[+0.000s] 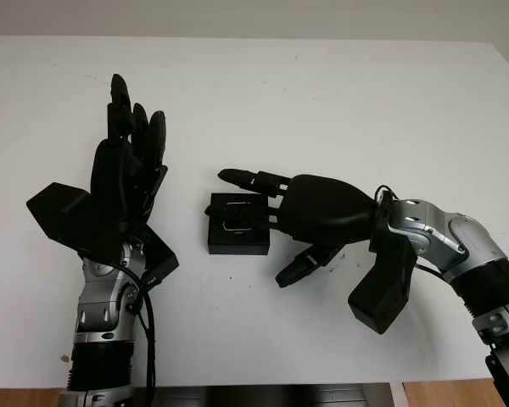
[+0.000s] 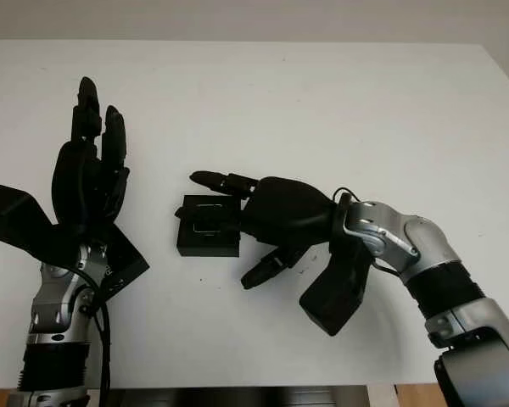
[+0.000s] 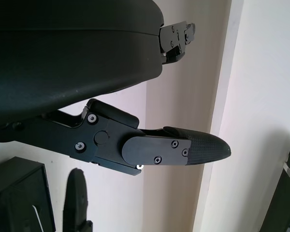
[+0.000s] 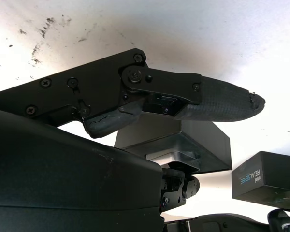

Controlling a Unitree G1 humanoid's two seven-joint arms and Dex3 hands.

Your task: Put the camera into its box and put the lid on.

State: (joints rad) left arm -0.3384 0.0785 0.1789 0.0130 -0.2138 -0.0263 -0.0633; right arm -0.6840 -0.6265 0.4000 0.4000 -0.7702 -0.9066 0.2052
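Observation:
The small black box (image 1: 237,240) sits open on the white table (image 1: 339,102), with the silver-edged camera (image 1: 236,222) lying in it. My right hand (image 1: 256,227) reaches in from the right and hovers open over the box, its fingers (image 1: 246,179) along the far side and its thumb (image 1: 295,268) on the near side, clear of the box. In the right wrist view the box (image 4: 203,145) lies just beyond the palm. A black lid (image 1: 159,259) printed REALSENSE (image 4: 263,179) lies left of the box, by my left wrist. My left hand (image 1: 131,119) is raised nearly level and open.
The table's far edge (image 1: 254,37) meets a pale wall. Black camera mounts stick out from both wrists, one by the left wrist (image 1: 59,212) and one by the right wrist (image 1: 382,288). The table's front edge (image 1: 263,386) runs just below my arms.

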